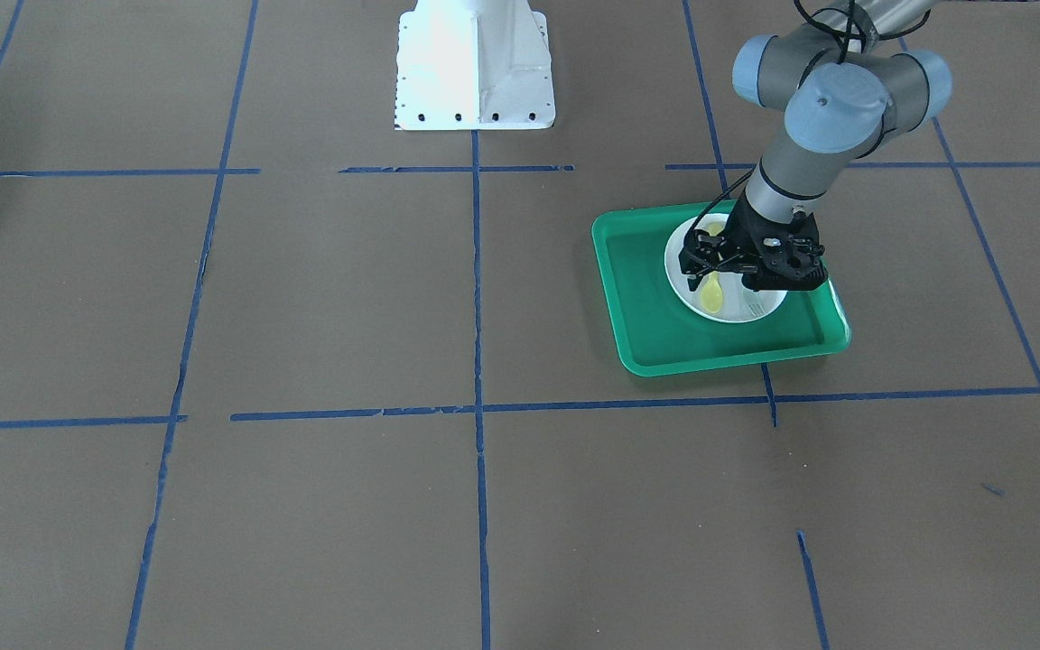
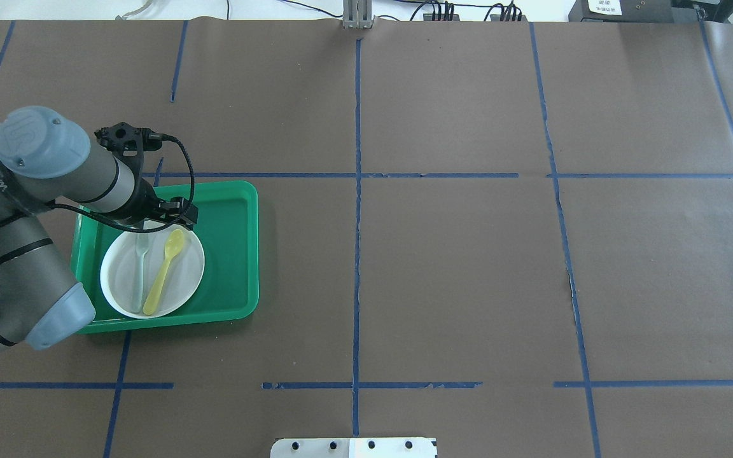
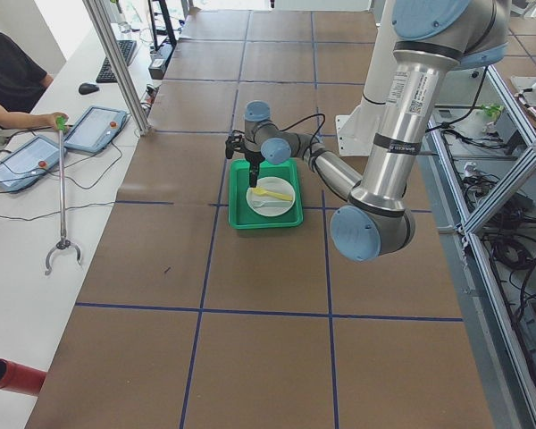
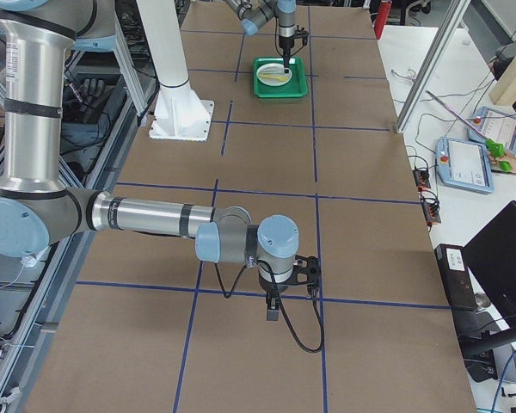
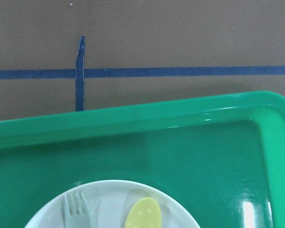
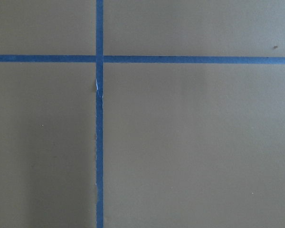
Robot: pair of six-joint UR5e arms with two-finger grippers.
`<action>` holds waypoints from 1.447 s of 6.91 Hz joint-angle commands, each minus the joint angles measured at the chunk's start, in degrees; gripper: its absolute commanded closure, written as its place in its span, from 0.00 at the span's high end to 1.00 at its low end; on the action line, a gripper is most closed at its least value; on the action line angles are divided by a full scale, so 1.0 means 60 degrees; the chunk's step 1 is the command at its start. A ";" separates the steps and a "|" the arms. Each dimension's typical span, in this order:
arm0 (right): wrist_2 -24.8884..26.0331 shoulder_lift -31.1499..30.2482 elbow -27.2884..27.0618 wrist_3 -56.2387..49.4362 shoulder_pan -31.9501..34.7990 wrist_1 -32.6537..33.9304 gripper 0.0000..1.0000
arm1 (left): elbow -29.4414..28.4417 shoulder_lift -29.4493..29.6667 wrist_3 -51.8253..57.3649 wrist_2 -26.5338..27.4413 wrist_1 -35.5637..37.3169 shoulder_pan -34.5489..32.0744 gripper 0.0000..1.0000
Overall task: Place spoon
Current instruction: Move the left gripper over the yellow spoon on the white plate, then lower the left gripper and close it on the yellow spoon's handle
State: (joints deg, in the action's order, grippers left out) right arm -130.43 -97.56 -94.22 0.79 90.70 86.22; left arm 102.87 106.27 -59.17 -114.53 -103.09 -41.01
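Observation:
The yellow spoon (image 2: 163, 270) lies flat on the white plate (image 2: 189, 275), bowl toward the far side, beside a pale translucent fork (image 2: 139, 267). The plate sits in the green tray (image 2: 233, 254). My left gripper (image 2: 179, 216) hangs above the plate's far edge, just over the spoon's bowl, open and empty. In the front view the spoon (image 1: 711, 291) shows below the gripper (image 1: 705, 262). The left wrist view shows the spoon's bowl (image 5: 143, 214), fork tines (image 5: 76, 206) and tray (image 5: 180, 152). My right gripper (image 4: 273, 311) hovers low over bare table; I cannot tell its state.
Brown paper with blue tape lines (image 2: 357, 191) covers the table. The white robot base (image 1: 473, 68) stands at the table's robot side. An operator's desk with tablets (image 3: 94, 128) runs along the far side.

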 commanded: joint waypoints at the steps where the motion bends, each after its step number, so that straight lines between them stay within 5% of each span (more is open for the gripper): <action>1: 0.0000 0.0000 0.0000 0.0000 0.0000 0.0000 1.00 | -0.0138 -0.0177 0.0018 0.0045 -0.0088 0.0156 0.79; 10: 0.0000 0.0000 0.0000 0.0000 0.0000 0.0000 1.00 | -0.0358 -0.0471 0.0062 -0.0087 -0.0631 0.0654 0.66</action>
State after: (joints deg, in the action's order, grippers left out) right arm -130.43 -97.56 -94.22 0.79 90.70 86.18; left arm 100.65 103.45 -58.79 -114.97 -106.94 -37.42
